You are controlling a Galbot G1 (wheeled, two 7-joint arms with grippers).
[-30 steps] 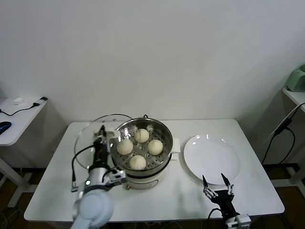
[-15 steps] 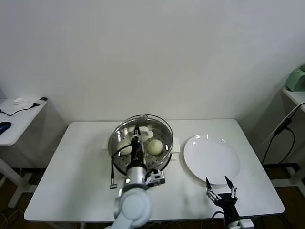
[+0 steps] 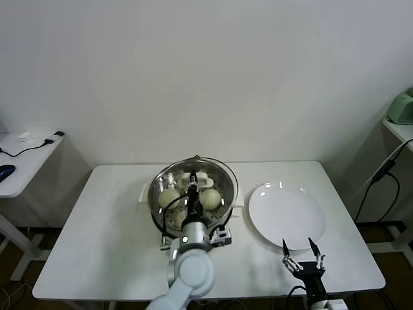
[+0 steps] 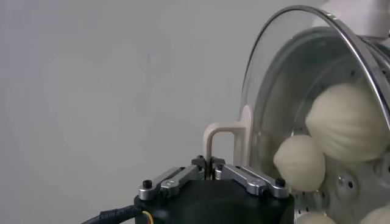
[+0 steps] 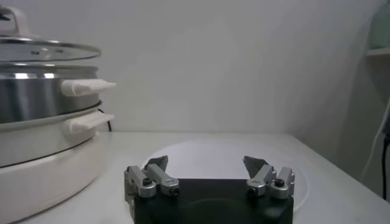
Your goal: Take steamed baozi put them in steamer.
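The pleated cream-white steamed baozi (image 3: pixel 208 197) already sit in the round shiny stainless-steel steamer (image 3: pixel 164 219) on the white counter (image 3: pixel 97 239). The left gripper (image 3: pixel 193 191), clamped on the round glass lid's white handle (image 4: pixel 220 139), holds the lid (image 4: pixel 286 73) over the pot; the next move is probably to seat it level and let go. The right gripper (image 3: pixel 302 256) waits wide open and empty, near the flat white plate (image 3: pixel 287 216).

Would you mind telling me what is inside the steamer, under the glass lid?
Through the glass lid, held by the left gripper, cream-white baozi sit on the perforated tray of the steamer. The left arm hides part of the tray, so the count is uncertain.

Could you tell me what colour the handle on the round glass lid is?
White; the glass lid's handle shows best in the left wrist view.
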